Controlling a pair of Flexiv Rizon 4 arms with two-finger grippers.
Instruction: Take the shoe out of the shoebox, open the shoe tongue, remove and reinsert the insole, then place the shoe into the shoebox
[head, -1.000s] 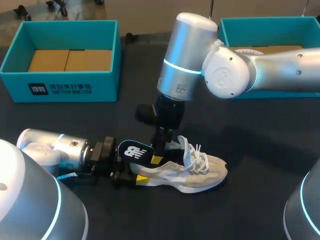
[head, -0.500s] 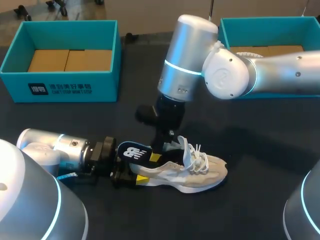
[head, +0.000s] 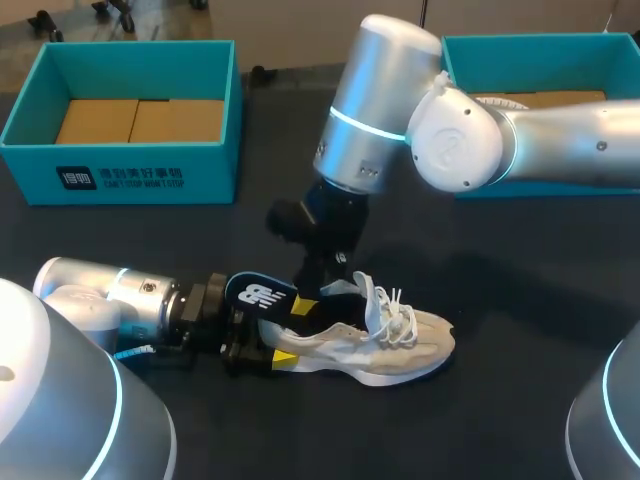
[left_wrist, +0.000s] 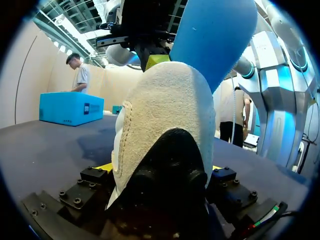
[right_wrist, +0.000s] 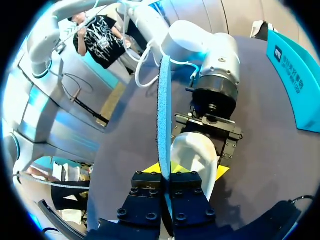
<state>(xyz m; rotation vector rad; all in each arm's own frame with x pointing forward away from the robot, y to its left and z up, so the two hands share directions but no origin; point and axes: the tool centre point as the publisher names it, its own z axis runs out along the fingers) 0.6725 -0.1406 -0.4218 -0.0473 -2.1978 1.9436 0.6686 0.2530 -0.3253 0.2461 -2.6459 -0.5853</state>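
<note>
A low beige shoe (head: 395, 345) with white laces (head: 392, 305) and a thick pale sole is seen standing on a dark matte table (head: 520, 280), outside the two open teal shoeboxes (head: 120, 170) set along the far edge. Each box is lined with flat brown card (head: 140, 120).

The left arm (head: 110, 300) is laid low and nearly level along the table. The shoe's heel is clamped from both sides by the left gripper (head: 268, 347).

The right arm (head: 560, 150) is brought in from the side and bent steeply down, its wrist close to vertical above the shoe's collar. A thin, curved insole (head: 258, 297) is pinched in the right gripper (head: 310, 300). Its dark top, marked in white, is tilted up over the left gripper. Whether its front end sits inside the shoe cannot be told.

In the left wrist view alone, the heel's texture is shown: nubby, fleece-like beige fabric over a rounded black rubber base, wedged between the black finger blocks. The insole's smooth blue underside is seen rising above it.

In the right wrist view alone, the insole is met edge-on as a slim blue foam sheet, held between that gripper's black fingers. The shoe's rounded heel and the left gripper are shown just ahead.
</note>
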